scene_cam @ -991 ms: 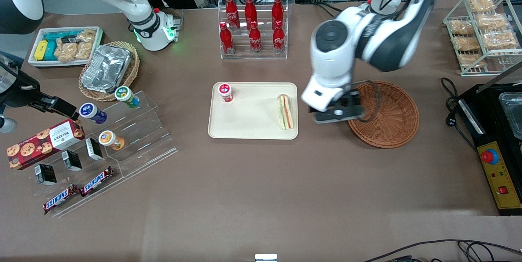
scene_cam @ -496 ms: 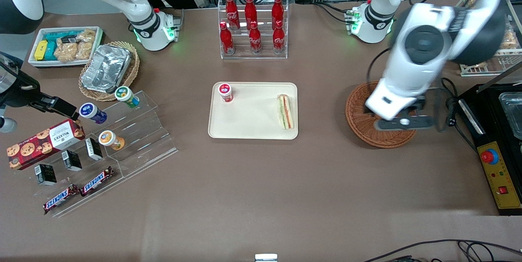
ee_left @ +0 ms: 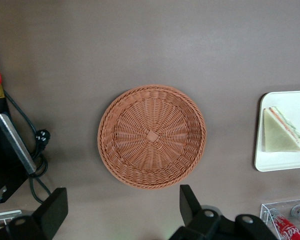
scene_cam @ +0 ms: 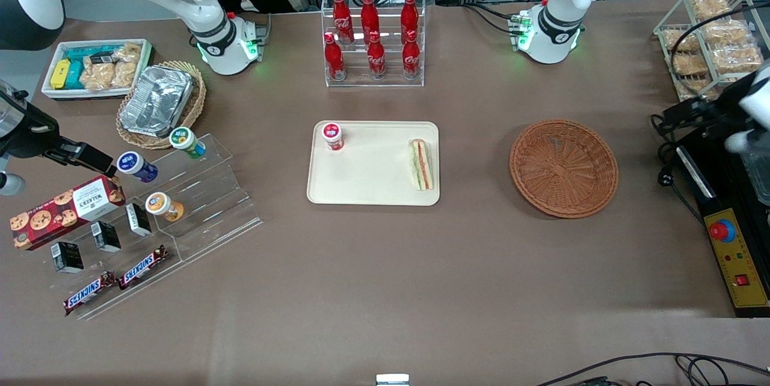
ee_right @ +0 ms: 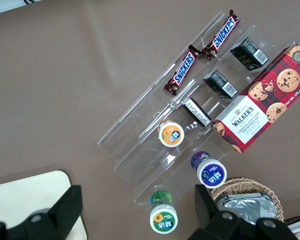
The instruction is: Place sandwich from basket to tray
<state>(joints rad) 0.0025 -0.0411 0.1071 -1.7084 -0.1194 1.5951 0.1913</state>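
The sandwich (scene_cam: 421, 165) lies on the cream tray (scene_cam: 367, 190), along the tray's edge nearest the basket; it also shows in the left wrist view as the sandwich (ee_left: 282, 131) on the tray (ee_left: 280, 162). The reddish-brown basket (scene_cam: 563, 168) is empty, as is plain on the basket (ee_left: 151, 136). My left gripper (ee_left: 122, 207) is open and holds nothing. It hangs high above the table beside the basket, away from the tray. In the front view the left arm (scene_cam: 752, 115) shows only at the working arm's end of the table.
A red-lidded cup (scene_cam: 332, 136) stands on the tray's corner. A rack of cola bottles (scene_cam: 373, 37) stands farther from the camera than the tray. A black control box (scene_cam: 731, 242), its cable (scene_cam: 665, 157) and a wire snack rack (scene_cam: 713, 43) are near the working arm.
The left arm has swung from over the basket out to the working arm's end of the table, uncovering the empty basket. The sandwich has stayed put on the tray.
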